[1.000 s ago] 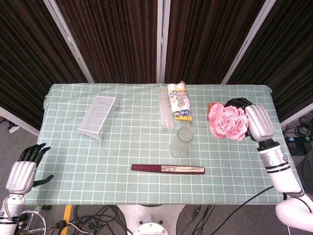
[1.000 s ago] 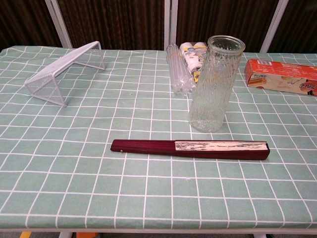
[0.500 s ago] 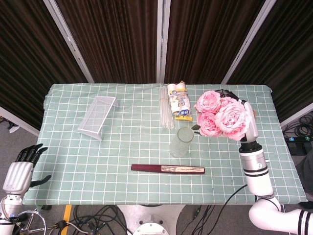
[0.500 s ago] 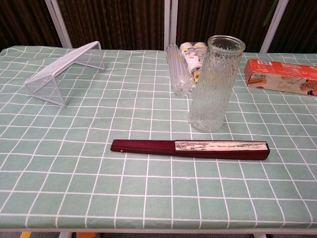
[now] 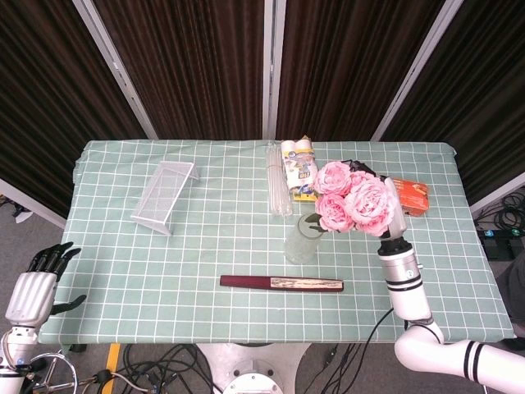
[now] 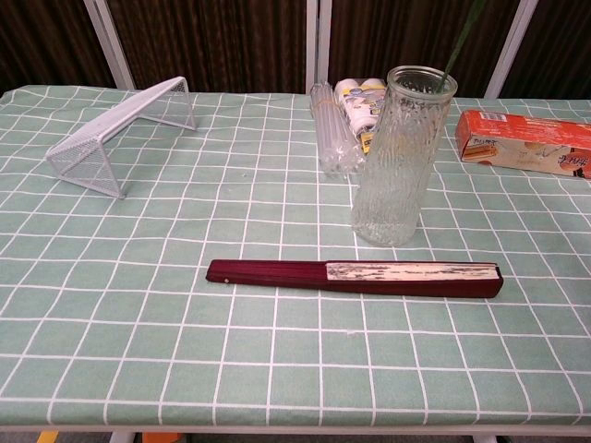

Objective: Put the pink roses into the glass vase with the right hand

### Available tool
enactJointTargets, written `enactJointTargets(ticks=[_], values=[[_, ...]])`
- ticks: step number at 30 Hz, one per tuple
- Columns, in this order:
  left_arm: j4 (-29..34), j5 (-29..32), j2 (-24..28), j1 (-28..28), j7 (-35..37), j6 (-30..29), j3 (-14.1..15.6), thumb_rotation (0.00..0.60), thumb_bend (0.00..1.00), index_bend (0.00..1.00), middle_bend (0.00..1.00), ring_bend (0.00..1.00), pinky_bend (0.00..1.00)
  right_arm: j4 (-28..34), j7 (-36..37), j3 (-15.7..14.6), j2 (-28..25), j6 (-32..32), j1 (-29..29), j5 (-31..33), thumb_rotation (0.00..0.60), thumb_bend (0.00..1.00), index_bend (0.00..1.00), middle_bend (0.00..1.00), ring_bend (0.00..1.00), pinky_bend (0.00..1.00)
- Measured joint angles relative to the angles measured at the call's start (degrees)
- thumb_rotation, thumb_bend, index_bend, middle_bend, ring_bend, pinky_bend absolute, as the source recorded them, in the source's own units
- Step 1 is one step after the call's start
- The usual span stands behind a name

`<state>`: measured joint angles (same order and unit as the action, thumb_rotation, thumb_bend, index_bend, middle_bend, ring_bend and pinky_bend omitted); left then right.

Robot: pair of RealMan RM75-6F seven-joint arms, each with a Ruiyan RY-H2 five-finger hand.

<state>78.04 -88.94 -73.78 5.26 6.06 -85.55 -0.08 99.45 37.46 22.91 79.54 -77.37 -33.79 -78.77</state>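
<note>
My right hand (image 5: 392, 215) holds a bunch of pink roses (image 5: 353, 199) in the air, just right of and above the glass vase (image 5: 303, 238). In the chest view the tall ribbed glass vase (image 6: 399, 157) stands upright at the table's middle, and a green stem (image 6: 459, 39) slants down to its rim from above. The blooms hide most of the hand's fingers. My left hand (image 5: 37, 283) hangs off the table's front left corner, fingers apart, holding nothing.
A closed dark-red folding fan (image 6: 355, 277) lies in front of the vase. A white wire rack (image 6: 120, 120) sits at the left. Clear tubes (image 6: 331, 138) and a pack of white rolls (image 6: 358, 103) lie behind the vase. An orange box (image 6: 522, 143) rests at the right.
My right hand has carried the roses leftward, from over the orange box toward the vase. The stem now shows at the vase rim in the chest view. The left hand barely shifted.
</note>
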Motion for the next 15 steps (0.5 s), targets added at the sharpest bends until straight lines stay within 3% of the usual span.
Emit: enactJointTargets(ticks=[5, 15], values=[[-0.1, 0.2, 0.3, -0.2, 0.5, -0.3, -0.2, 0.6, 0.0, 0.18, 0.1, 0.09, 0.13, -4.7, 3.8, -1.0, 3.7, 0.7, -0.9, -0.8, 0.6, 0.15, 0.54, 0.4, 0.33, 0.6], [-1.5, 0.8, -0.2, -0.4, 2.0, 0.3, 0.0, 0.6, 0.0, 0.18, 0.1, 0.09, 0.13, -9.9, 7.7, -2.9, 5.9, 4.3, -1.0, 0.6, 0.6, 0.1, 0.46, 0.38, 0.32, 0.55]])
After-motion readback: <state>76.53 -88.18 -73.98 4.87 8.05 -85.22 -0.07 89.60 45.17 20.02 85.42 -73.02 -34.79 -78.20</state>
